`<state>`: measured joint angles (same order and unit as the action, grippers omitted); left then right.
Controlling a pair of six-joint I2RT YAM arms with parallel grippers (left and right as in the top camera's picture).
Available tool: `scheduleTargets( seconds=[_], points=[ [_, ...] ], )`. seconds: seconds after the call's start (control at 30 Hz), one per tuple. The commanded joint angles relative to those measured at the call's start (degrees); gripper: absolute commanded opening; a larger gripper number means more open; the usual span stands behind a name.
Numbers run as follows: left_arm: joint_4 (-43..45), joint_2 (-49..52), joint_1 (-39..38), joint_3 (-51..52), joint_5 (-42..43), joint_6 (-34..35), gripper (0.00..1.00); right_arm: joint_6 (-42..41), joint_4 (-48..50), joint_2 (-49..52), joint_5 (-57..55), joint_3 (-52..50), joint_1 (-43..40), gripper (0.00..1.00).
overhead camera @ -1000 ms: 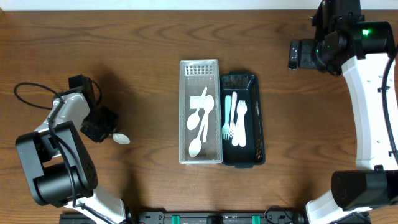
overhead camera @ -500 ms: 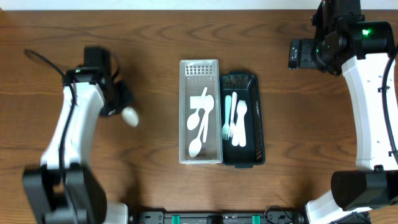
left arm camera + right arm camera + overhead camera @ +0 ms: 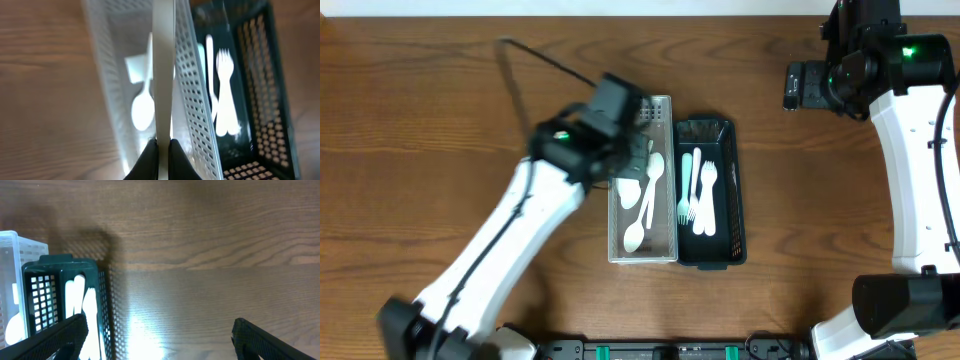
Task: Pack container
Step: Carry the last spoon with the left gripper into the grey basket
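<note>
Swinging in from the far left of the counter point(image 3: 420, 90), the left arm point(image 3: 510, 240) now stretches diagonally to the white basket point(image 3: 641, 259), blurred in the overhead view. The left claw point(image 3: 162, 145) is pinched tight on the handle of a white spoon point(image 3: 163, 75), held over that basket's inside. Several spoons point(image 3: 635, 236) lie inside. Touching its right side, a black basket point(image 3: 739, 200) holds white forks point(image 3: 705, 195) and a pale green utensil point(image 3: 686, 175). Farther right, the right arm point(image 3: 910, 150) has not moved. The right claw point(image 3: 160, 325) gapes wide over the counter, holding nothing, beyond the black basket's far corner.
</note>
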<state>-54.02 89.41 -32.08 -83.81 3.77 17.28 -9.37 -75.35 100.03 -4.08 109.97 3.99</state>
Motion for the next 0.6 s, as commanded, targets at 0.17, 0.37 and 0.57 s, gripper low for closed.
scheduleTargets(
  seconds=[0.17,0.37,0.57],
  points=[
    [0.8,14.8,-2.5,0.4,-1.8,-3.3,0.06,0.9,-0.3,0.1,-0.4,-0.2,-0.3,0.95],
    [1.7,20.1,-2.4,0.4,-1.8,-3.3,0.13,1.4,-0.8,0.1,-0.4,-0.2,-0.3,0.95],
    [1.8,19.4,-2.4,0.3,-1.9,-5.8,0.53,1.8,-0.9,0.1,-0.4,-0.2,-0.3,0.95]
  ],
)
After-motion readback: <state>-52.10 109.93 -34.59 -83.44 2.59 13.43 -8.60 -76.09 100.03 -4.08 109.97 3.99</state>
